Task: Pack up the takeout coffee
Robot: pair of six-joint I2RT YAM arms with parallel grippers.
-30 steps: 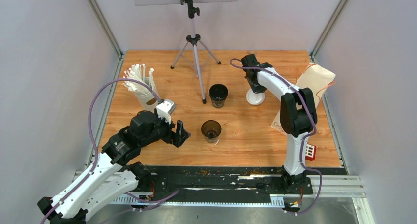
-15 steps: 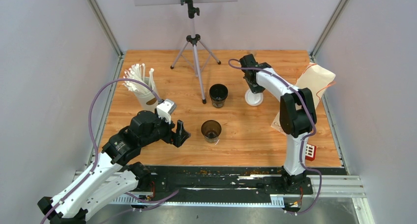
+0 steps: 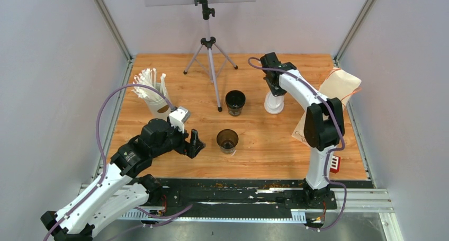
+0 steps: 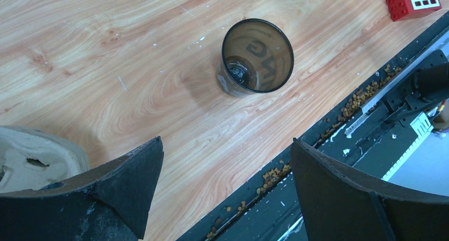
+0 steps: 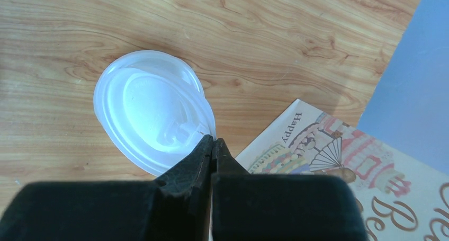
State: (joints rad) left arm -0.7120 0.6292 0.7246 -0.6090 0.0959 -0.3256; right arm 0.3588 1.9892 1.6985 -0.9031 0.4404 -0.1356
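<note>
Left gripper [image 4: 226,145]: fingers spread wide, holding nothing, well above the wooden table [image 3: 265,151] near its front edge.

Nearer small see-through brown plastic cup [image 4: 258,55]: lidless and upright, just beyond the open jaws and clear of them. Dark lettering shows on its wall.

Second small black plastic cup [image 3: 235,101]: also lidless and upright, farther back near table centre, beside a leg of the silver-grey tripod [image 3: 210,61].

Right gripper [image 5: 212,143]: fingers pressed together on the rim of the round white plastic lid [image 5: 151,108], pinching it. The lid is tilted, to the right of the second cup and apart from it. Single lid or a stack: cannot tell.

Printed pale paper bag [image 5: 328,161]: just right of the lid.

Tall white cup of white straws [image 3: 153,100]: left rear.

Pale pulp tray [image 4: 32,156]: a corner shows by the left finger.

Red plastic block [image 3: 334,164]: right front edge.
</note>
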